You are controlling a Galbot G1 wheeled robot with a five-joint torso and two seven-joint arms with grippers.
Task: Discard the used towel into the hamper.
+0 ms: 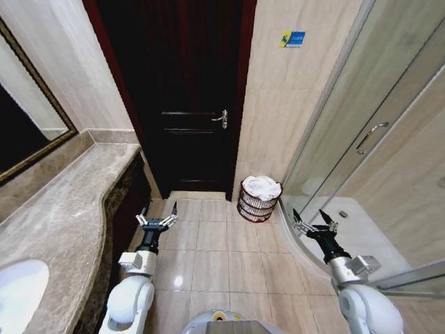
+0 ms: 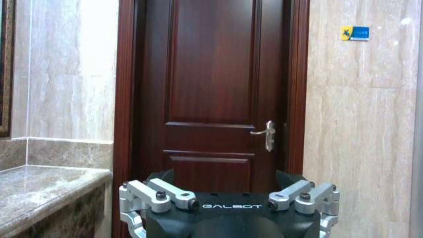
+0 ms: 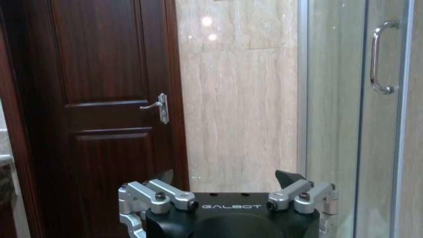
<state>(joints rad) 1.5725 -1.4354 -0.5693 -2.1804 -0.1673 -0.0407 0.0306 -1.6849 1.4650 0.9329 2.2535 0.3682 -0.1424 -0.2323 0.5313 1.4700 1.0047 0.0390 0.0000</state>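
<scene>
Head view: the hamper (image 1: 259,202) stands on the tiled floor (image 1: 215,257) just right of centre, at the foot of the beige wall, between the dark wooden door (image 1: 184,90) and the glass shower enclosure (image 1: 375,139). A white towel (image 1: 262,185) lies bunched in its top, rising a little above the flared rim. Left pincer (image 1: 157,221) hangs low left of centre over the floor, beside the marble worktop (image 1: 62,216), fingers spread, nothing between them. Right pincer (image 1: 313,221) hangs low right of centre near the curved shower sill, fingers likewise spread and empty. Both are well apart from the hamper. Left wrist view: left pincer (image 2: 228,183) faces the door and its lever handle (image 2: 266,134). Right wrist view: right pincer (image 3: 228,181) faces the wall strip between door and shower glass.
</scene>
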